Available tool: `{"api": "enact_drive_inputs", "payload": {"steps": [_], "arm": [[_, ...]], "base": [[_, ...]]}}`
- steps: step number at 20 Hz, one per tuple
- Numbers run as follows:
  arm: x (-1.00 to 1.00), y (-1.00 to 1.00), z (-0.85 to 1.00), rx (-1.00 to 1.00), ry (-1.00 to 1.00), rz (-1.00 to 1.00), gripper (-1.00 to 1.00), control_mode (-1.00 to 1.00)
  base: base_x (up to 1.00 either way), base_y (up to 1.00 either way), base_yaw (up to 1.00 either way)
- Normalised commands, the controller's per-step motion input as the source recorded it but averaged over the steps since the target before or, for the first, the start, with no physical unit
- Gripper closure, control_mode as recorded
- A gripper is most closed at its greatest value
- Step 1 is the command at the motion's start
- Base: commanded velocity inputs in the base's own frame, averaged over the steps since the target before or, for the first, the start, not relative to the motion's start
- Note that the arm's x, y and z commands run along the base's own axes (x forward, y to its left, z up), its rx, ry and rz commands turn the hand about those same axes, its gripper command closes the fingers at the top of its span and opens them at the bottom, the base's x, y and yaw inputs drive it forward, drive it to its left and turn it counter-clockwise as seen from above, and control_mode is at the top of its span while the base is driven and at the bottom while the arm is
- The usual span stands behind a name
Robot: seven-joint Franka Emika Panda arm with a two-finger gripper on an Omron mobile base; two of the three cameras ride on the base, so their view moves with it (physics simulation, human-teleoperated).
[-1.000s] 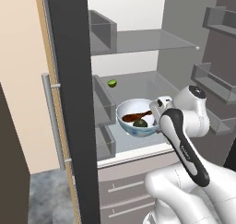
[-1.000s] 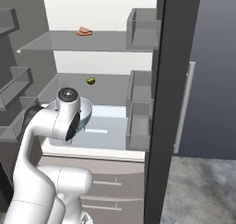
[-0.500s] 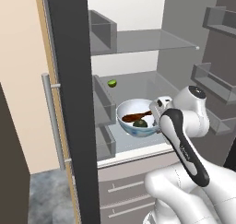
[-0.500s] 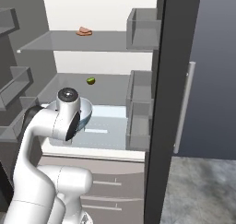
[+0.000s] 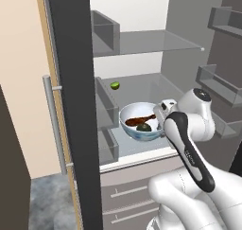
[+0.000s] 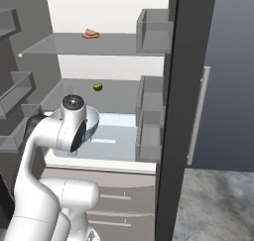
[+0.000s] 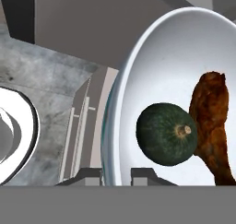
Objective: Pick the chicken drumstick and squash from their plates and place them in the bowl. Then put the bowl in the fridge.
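Two foods are lying in the bowl [image 5: 140, 123] in the left base view: the chicken drumstick [image 5: 140, 119], stretching across the white inside, and the squash [image 5: 144, 127] just in front of it. The bowl is sitting low inside the open fridge [image 5: 142, 54], over the pale floor above the bottom drawer, and the gripper [image 5: 163, 116] is meeting its right rim with the white arm bending down behind it. A small green fruit [image 5: 115, 85] is resting further back on a glass shelf, well apart from the bowl, and glass shelves are spanning the space above.

In the right base view, the arm is covering most of the bowl [image 6: 92, 124], so just a sliver of its pale blue-grey side is peeking out beside the elbow. The green fruit [image 6: 97, 87] is sitting behind it, and a pinkish piece of food [image 6: 90, 33] is lying on the upper glass shelf.

In the hand view, the fingers [image 7: 146, 174] are pinching narrowly on the bowl's rim [image 7: 112, 126], one tip on each side of the wall. The squash [image 7: 166, 134] is touching the drumstick [image 7: 213, 126] inside.
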Motion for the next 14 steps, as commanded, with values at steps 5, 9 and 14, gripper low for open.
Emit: {"api": "enact_drive_inputs", "payload": {"steps": [5, 9, 14], "arm": [[0.02, -0.10, 0.17, 0.00, -0.13, -0.16, 1.00, -1.00], [0.07, -0.23, 0.39, 0.00, -0.11, -0.22, 1.00, -1.00], [0.30, -0.14, 0.37, 0.00, -0.02, -0.08, 1.00, -1.00]], "base": [[0.00, 0.00, 0.00], [0.00, 0.00, 0.00], [0.00, 0.00, 0.00]]}}
